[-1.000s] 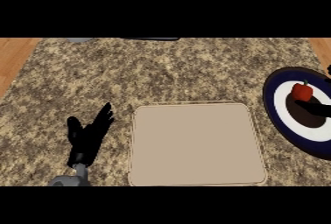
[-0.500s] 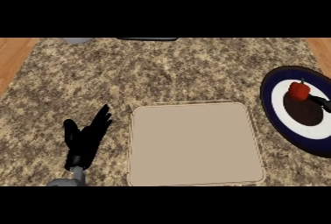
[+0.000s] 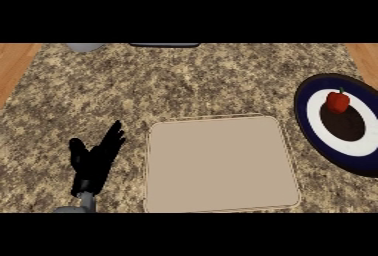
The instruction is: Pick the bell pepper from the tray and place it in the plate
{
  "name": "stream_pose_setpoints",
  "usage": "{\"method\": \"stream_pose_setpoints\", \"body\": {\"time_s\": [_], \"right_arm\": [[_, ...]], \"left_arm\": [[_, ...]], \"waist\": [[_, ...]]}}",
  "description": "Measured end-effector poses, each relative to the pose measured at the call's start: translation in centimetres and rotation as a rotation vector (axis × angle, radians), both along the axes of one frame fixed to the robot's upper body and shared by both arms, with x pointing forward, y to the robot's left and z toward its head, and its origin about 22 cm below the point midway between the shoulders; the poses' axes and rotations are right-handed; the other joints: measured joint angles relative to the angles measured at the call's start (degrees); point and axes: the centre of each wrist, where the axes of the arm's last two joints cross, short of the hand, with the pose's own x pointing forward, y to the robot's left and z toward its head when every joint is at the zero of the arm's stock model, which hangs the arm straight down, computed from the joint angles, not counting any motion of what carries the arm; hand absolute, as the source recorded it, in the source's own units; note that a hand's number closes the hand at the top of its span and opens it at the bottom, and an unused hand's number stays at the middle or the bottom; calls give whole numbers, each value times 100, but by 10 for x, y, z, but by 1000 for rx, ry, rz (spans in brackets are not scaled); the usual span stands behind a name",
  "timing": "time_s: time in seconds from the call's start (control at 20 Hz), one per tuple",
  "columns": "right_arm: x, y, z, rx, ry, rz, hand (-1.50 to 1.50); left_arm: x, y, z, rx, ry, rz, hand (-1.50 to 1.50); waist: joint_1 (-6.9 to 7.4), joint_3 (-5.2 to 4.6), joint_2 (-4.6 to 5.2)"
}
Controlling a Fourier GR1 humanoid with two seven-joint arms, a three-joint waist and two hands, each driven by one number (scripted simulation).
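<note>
The bell pepper (image 3: 338,101) is sitting on the plate (image 3: 310,120), far off to the right of the left hand (image 3: 94,161), which is resting open-fingered beside the bare tray (image 3: 221,165); the right hand is showing nowhere, so the job is looking done

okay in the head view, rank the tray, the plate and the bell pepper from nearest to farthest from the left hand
From the left hand:
1. Tray, just to its right.
2. Plate, at the right edge.
3. Bell pepper, on the plate's far part.
</note>
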Motion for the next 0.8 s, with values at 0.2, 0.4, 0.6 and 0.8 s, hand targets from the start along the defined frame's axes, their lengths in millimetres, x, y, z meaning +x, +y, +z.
{"method": "stream_pose_setpoints", "body": {"time_s": [0.2, 0.4, 0.6, 0.8], "right_arm": [[-23, -14, 0, -32, 59, 36, -150], [-51, -23, -10, -83, 120, 41, -150], [-70, -26, -16, -141, 157, 49, -150], [-86, -28, -24, -178, 191, 52, -150]], "left_arm": [[-4, 4, -5, -4, 7, 13, 0], [-3, 5, -3, -2, 9, 16, 0], [-4, 9, -6, -1, 14, 21, 0], [-3, 7, -4, 2, 15, 17, 0]], "waist": [[-46, 0, -14], [-91, 4, -29], [-110, 4, -38], [-128, 5, -49]]}}
